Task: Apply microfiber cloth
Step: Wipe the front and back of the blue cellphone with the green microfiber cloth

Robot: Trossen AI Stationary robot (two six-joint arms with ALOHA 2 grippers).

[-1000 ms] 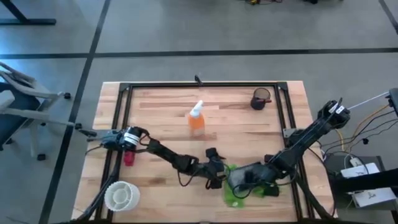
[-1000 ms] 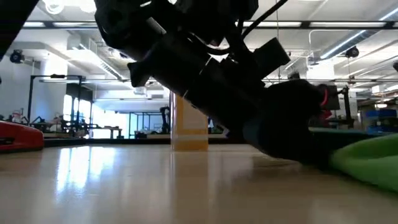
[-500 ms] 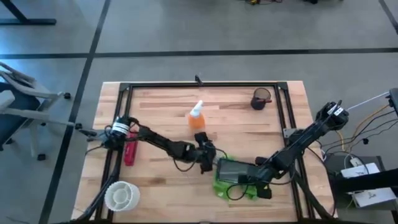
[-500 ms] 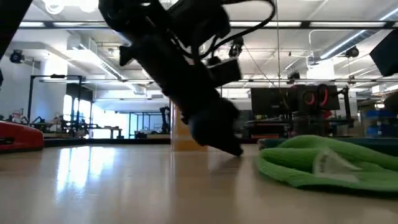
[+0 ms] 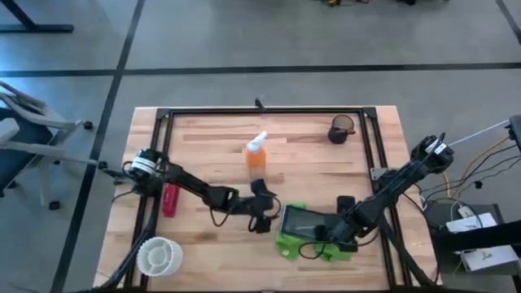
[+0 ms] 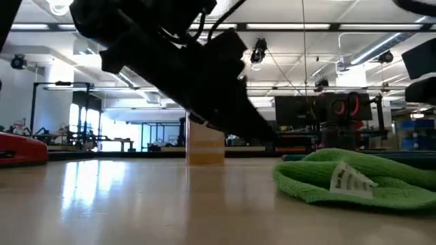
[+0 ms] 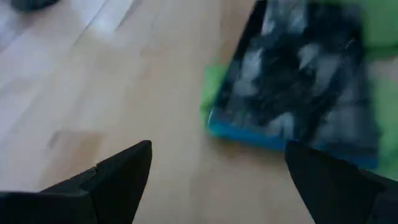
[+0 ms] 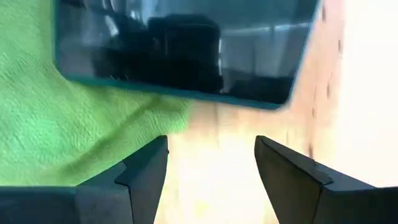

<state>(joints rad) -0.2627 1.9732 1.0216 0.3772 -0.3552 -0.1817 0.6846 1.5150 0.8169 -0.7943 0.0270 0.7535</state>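
Both jaws agape, empty, beside microfiber cloth point(image 5: 313, 242).

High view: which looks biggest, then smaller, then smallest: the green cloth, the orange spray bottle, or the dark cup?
1. Green cloth, largest.
2. Orange spray bottle.
3. Dark cup, smallest, though close to the bottle.

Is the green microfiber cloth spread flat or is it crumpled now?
Crumpled. The microfiber cloth rises in a rumpled mound with folds in the low view, and from above the dark tablet lies over part of it.
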